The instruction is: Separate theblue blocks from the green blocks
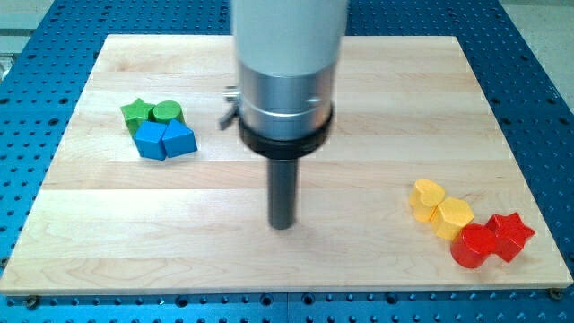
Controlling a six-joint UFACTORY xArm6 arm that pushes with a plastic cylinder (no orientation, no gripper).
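Note:
Two blue blocks lie at the view's left: a blue block (151, 141) and a blue cube-like block (180, 139) right beside it. Touching them from above are a green star (135, 112) and a green cylinder (166, 113). All four form one tight cluster. My tip (282, 224) rests on the board near the middle, well to the right of and below this cluster, touching no block.
At the view's lower right sit a yellow heart (428, 196), a yellow block (454, 215), a red cylinder (473, 246) and a red star (509, 235), close together near the wooden board's (359, 81) edge. The arm's wide body (287, 63) hides the board's top middle.

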